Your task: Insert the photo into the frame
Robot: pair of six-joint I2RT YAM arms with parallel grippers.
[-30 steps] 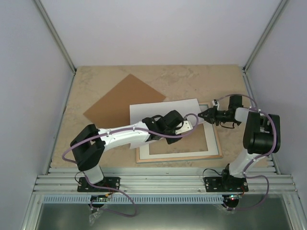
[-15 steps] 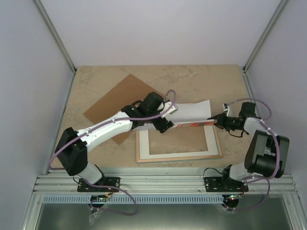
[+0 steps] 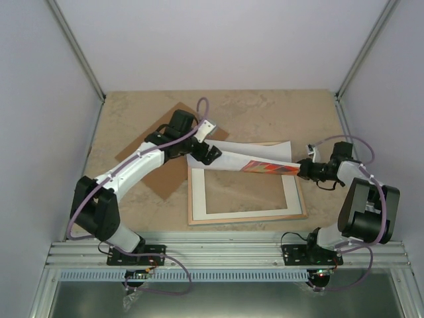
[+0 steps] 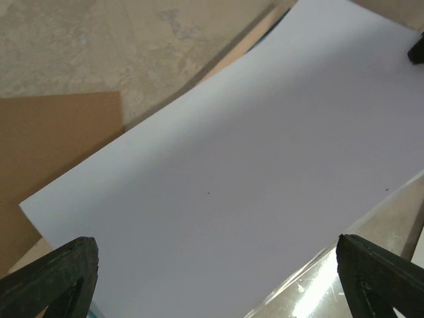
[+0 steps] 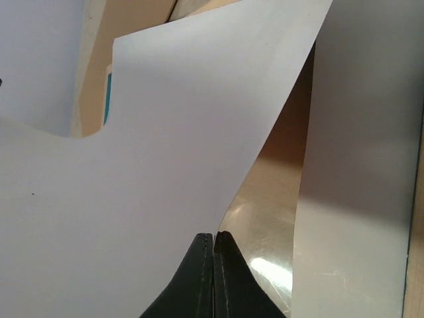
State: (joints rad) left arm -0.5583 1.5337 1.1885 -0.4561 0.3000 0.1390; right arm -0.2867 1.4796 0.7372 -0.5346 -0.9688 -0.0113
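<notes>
Saw the photo [image 3: 235, 154] up off the table and bowed, plain white back on top, with a sliver of orange-red stripes showing along its near right edge. Found it stretched over the far side of the frame [image 3: 248, 221], left end near the far left corner, right end by the far right corner. Caught the right gripper [image 5: 213, 237] pinched on that right end, fingertips tight on the paper's edge. Spotted the left gripper [image 3: 207, 154] spread wide over the left end, clamping nothing. Noted the frame flat on the table [image 3: 285, 112], bare wood up, white mat [image 3: 245, 211] inside. Spotted the brown board [image 3: 173, 180] just left of it, partly under the left arm.
</notes>
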